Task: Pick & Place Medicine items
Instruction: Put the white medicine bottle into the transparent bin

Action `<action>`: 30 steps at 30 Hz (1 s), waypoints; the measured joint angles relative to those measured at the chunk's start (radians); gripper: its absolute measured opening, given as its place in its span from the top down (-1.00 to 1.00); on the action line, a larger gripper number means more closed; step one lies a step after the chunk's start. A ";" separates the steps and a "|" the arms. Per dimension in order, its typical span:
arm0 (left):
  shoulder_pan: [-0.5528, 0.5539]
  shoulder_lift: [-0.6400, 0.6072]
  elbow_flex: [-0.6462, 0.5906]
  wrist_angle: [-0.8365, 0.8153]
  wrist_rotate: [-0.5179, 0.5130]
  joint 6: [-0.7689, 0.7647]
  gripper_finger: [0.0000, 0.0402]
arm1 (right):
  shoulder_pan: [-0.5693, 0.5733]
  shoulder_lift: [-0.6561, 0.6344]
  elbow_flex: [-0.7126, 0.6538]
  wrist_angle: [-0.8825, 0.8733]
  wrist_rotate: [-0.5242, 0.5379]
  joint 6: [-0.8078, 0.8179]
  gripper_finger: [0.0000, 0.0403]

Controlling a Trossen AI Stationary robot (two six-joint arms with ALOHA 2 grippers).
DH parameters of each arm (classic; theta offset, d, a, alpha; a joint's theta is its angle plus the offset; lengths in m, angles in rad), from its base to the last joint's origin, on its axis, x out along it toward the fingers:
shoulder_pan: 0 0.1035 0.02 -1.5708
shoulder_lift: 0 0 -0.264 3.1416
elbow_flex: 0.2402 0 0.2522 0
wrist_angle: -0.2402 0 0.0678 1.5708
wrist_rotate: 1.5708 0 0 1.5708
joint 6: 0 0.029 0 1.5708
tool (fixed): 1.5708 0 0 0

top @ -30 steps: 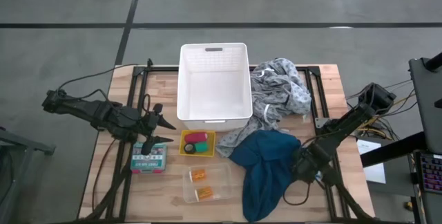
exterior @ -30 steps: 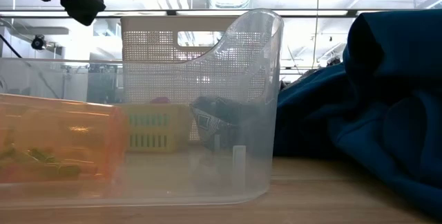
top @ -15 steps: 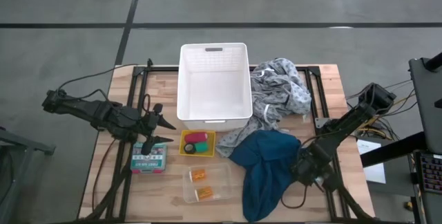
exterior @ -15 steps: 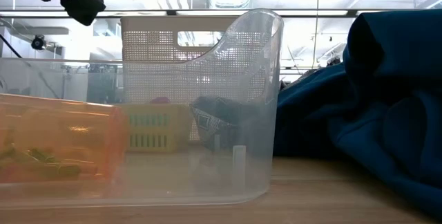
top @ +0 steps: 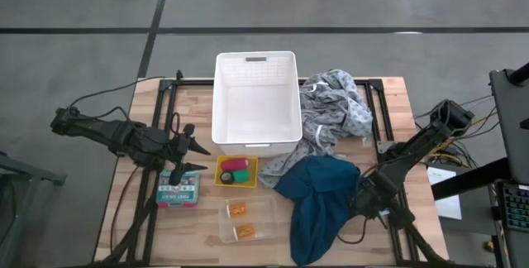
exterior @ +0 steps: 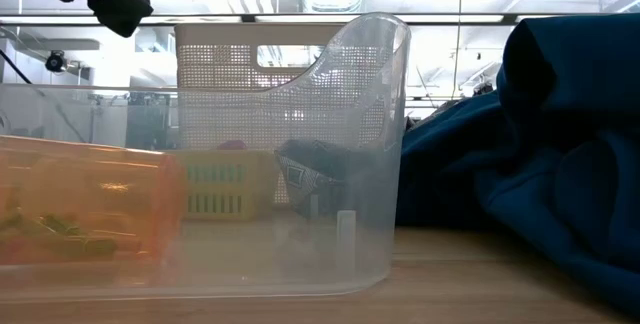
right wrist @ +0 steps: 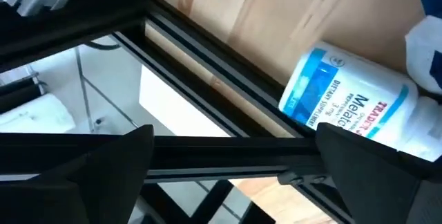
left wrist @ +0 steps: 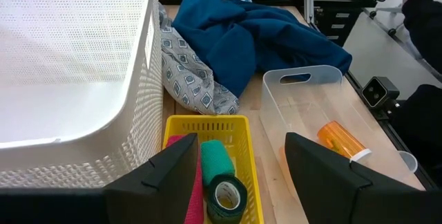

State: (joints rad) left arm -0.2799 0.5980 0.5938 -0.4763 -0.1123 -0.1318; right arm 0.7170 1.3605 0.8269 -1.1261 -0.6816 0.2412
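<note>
The biggest thing I see is the white perforated plastic basket (top: 256, 98), and it has nothing inside, so I judge that no medicine item is placed yet. To its right lies the grey patterned cloth (top: 335, 111), and the teal-blue cloth (top: 318, 202) lies in front of that.

The clear plastic tray (top: 248, 220) holds two orange pill bottles (top: 240, 210) lying on their sides. I think they are light, stiff and smooth, so they can roll or slip; I would take one across the middle of its body. Left of this tray lies a white and green labelled box (top: 178, 188), flat on the wood, probably light and firm.

The small yellow basket (top: 236, 171) holds a pink-red cylinder (left wrist: 190, 182) and a dark green roll (left wrist: 222, 182) side by side. The roll looks a bit soft and should give under the fingers, so it is easy to hold by its sides.

A white bottle with a blue label (right wrist: 349, 103) lies on its side at the table edge, close to the teal-blue cloth. It is smooth and round, so I judge it could roll off.

My left gripper (top: 195, 157) is stretched out high over the table, well above the box and pointing to the yellow basket, with fingers apart and empty. My right gripper (top: 369, 203) is bent down at the right table edge beside the teal cloth, fingers wide apart, near the white bottle but not touching it.
</note>
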 joint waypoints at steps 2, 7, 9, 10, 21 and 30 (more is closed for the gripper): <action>0.000 0.000 0.000 0.000 0.000 0.000 -0.12 | 0.000 0.000 -0.009 0.004 -0.001 -0.013 -0.99; 0.000 0.000 0.000 0.000 0.000 0.000 -0.12 | -0.001 0.002 -0.072 0.055 0.005 -0.056 -0.99; 0.000 0.000 0.000 0.000 0.000 0.000 -0.12 | 0.000 0.002 -0.100 0.091 0.004 -0.059 -0.99; 0.000 0.000 0.000 0.000 0.000 0.000 -0.12 | 0.000 0.002 -0.114 0.114 0.004 -0.058 -0.99; 0.000 0.000 0.000 0.000 0.000 0.000 -0.12 | -0.001 -0.001 -0.164 0.345 -0.024 -0.089 -0.99; 0.000 0.000 0.000 0.000 0.000 0.000 -0.12 | -0.002 0.002 -0.131 0.541 0.111 -0.150 -0.99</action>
State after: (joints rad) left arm -0.2802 0.5980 0.5938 -0.4763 -0.1123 -0.1318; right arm 0.7151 1.3624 0.6960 -0.5852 -0.5702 0.0916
